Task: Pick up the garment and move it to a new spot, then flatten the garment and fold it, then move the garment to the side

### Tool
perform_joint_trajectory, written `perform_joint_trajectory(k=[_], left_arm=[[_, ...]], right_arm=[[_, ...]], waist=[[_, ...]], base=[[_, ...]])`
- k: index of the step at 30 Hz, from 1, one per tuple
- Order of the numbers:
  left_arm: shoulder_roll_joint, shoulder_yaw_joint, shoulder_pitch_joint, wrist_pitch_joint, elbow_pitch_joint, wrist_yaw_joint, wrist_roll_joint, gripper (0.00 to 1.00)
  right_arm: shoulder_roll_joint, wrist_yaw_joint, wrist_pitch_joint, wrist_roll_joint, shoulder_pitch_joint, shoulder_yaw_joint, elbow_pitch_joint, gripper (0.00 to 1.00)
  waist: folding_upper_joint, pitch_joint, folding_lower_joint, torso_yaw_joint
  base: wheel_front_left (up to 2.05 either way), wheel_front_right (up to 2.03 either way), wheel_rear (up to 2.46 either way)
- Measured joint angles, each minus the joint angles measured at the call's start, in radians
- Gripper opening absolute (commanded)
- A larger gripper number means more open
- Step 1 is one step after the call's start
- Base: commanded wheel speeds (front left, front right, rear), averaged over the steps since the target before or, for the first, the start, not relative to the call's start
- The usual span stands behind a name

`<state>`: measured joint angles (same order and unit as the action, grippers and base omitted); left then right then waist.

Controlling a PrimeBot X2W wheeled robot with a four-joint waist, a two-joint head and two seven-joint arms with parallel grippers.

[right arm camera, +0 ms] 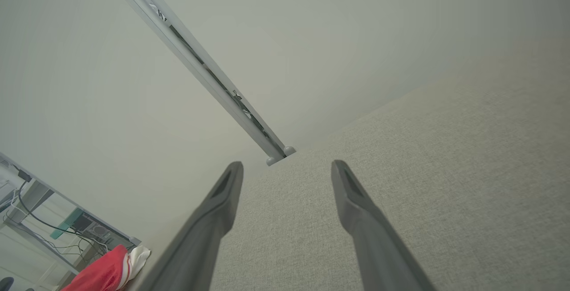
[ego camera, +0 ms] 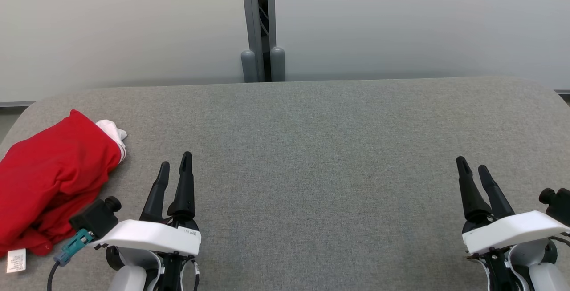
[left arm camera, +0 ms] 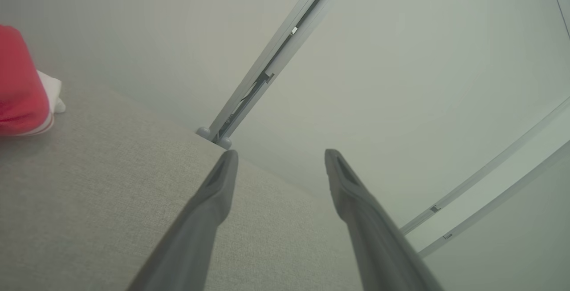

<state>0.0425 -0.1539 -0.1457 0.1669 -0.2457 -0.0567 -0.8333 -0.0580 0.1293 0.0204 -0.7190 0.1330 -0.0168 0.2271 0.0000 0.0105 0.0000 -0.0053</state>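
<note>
Red garment [ego camera: 53, 179] heaped at table's [ego camera: 311, 148] left edge, nine o'clock from wide, empty left gripper [ego camera: 176, 159], long axis seven-to-one; right gripper [ego camera: 471, 163], likewise wide and empty, well apart.

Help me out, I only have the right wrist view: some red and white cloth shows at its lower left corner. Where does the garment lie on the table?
Observer: In the head view, the garment is a rumpled red bundle at the far left edge of the table.
Operator: Is the left arm on it?
Observer: No. The left gripper hovers beside it, jaws open, holding nothing.
Operator: Anything that marks one end?
Observer: A white label sticks out at the end nearest the robot.
</note>
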Motion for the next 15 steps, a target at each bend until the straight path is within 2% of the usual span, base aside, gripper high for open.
perform_joint_trajectory(k=[15], left_arm=[[0.001, -0.007, 0.02, 0.02, 0.038, 0.023, 0.171, 1.0]], right_arm=[[0.006, 0.0, 0.06, 0.169, -0.017, 0.0, -0.023, 1.0]], waist=[[0.0, 0.002, 0.0, 0.0]], base=[[0.0, 0.0, 0.0]])
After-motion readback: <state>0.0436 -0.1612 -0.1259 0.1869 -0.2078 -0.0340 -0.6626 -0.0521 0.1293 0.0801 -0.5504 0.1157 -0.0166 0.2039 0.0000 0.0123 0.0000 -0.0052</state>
